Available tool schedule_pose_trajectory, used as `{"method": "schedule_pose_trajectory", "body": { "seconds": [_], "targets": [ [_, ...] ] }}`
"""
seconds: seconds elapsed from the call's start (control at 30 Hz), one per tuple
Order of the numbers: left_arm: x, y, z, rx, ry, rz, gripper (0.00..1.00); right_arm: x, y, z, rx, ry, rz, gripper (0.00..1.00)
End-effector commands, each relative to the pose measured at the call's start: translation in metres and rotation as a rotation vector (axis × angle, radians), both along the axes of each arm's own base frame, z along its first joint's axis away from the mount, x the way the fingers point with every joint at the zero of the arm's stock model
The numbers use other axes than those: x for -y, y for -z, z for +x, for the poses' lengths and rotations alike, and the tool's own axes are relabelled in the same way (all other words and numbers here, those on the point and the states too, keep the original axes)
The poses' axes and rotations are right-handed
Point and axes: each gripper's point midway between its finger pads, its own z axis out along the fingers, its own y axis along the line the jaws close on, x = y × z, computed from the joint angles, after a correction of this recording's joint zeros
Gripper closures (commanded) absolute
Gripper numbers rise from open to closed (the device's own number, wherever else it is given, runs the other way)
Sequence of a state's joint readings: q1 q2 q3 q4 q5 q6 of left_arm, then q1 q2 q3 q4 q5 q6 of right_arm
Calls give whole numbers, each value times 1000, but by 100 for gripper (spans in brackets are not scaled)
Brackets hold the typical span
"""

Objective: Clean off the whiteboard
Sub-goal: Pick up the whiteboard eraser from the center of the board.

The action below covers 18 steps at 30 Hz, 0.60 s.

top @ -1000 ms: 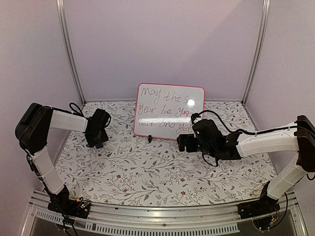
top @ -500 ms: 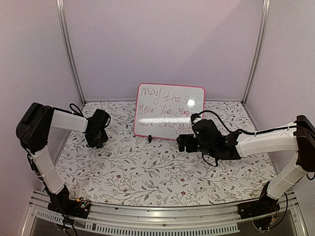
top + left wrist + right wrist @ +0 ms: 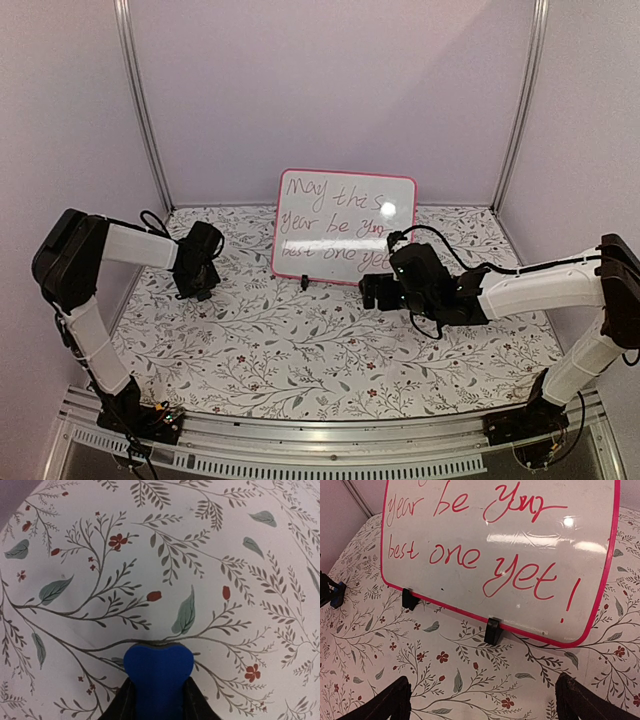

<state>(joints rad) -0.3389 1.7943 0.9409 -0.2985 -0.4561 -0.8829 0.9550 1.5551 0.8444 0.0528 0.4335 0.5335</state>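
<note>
Left wrist view: the left gripper (image 3: 158, 694) pinches a blue eraser (image 3: 157, 670) from both sides, low over the table (image 3: 300, 350). The right gripper (image 3: 486, 700) gapes wide and holds nothing. At the back of the table the whiteboard (image 3: 343, 225) stands full of red writing, so no wiping has begun.

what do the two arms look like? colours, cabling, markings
Both alike: left arm and right arm have white link shells, black joint housings and black bases. Thin black cables loop near each wrist. The left gripper and right gripper are black. No markings legible.
</note>
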Motion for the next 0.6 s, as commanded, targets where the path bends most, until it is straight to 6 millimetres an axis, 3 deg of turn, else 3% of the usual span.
{"method": "schedule_pose_trajectory", "body": {
  "seconds": [0.0, 0.3, 0.57],
  "targets": [
    [0, -9, 1, 37, 6, -24, 74, -6, -5, 1, 6, -8, 11, 1],
    [19, -43, 6, 117, 71, -81, 79, -6, -2, 1, -3, -4, 17, 1],
    [44, -94, 7, 242, 177, -164, 80, -6, 5, 1, -27, 12, 5, 1]
  ]
}}
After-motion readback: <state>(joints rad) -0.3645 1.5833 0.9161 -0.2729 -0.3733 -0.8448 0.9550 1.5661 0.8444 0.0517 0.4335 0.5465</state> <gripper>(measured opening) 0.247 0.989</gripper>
